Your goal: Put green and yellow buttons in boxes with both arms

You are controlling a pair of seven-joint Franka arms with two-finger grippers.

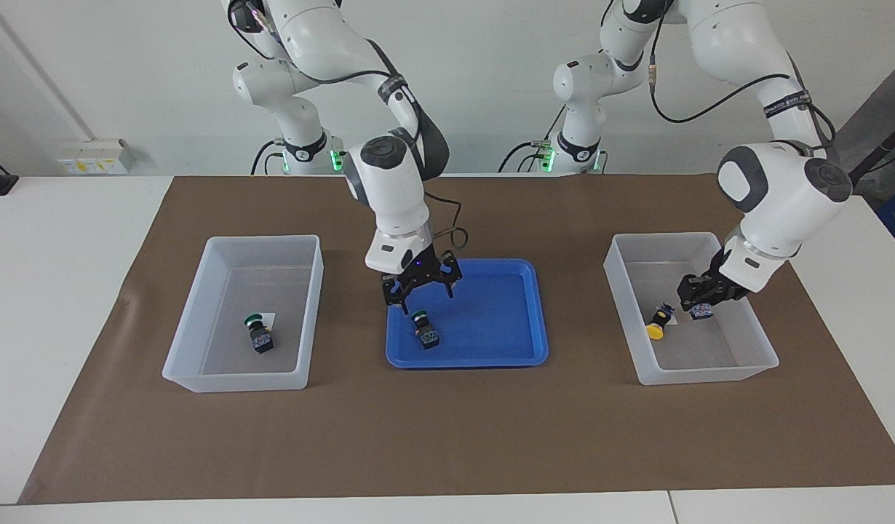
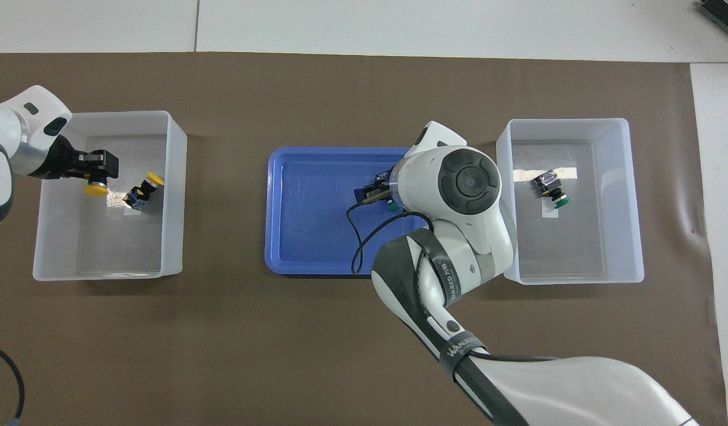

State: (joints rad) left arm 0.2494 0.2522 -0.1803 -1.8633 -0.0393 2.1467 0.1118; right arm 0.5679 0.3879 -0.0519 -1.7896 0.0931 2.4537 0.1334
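Note:
My right gripper (image 1: 420, 289) hangs open over the blue tray (image 1: 491, 320), just above a green button (image 1: 423, 329) lying in it. In the overhead view the right arm hides most of that green button (image 2: 392, 206). Another green button (image 1: 258, 333) (image 2: 550, 192) lies in the box (image 1: 236, 378) (image 2: 633, 195) at the right arm's end. My left gripper (image 1: 698, 295) (image 2: 99, 174) is shut on a yellow button (image 1: 702, 311) (image 2: 96, 190) inside the box (image 1: 709, 372) (image 2: 174, 195) at the left arm's end. Beside it a second yellow button (image 1: 658, 324) (image 2: 142, 192) lies on that box's floor.
The blue tray (image 2: 305, 207) sits between the two boxes on a brown mat (image 1: 447, 437) that covers the middle of the white table. A cable loops from the right arm's wrist over the tray.

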